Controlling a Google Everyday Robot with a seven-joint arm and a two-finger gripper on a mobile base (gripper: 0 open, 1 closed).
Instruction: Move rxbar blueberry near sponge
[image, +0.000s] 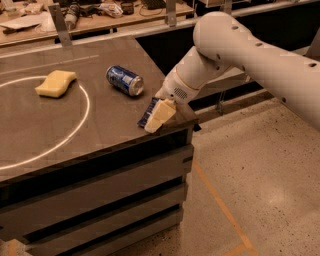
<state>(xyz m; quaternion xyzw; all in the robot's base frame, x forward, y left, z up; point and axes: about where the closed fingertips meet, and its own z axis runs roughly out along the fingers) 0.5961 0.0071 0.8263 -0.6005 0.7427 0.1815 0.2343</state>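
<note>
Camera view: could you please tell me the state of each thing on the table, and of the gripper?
rxbar blueberry: at the table's near right corner, partly behind the gripper.
gripper: low at the bar.
sponge: flat on the white circle's line.
soda can: on its side, apart from both.

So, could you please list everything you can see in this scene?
rxbar blueberry: one, dark navy, at the table's front right corner, beside the hand
sponge: one, pale yellow, far left of the tabletop, on the circle's line
soda can: one, blue, lying on its side between sponge and bar
circle: one, white, marked on the tabletop's left
table: one, dark brown
workbench: one, cluttered, behind the table
arm: one, white, reaching in from the right
hand: one, pale yellow, at the table's front right corner
</note>
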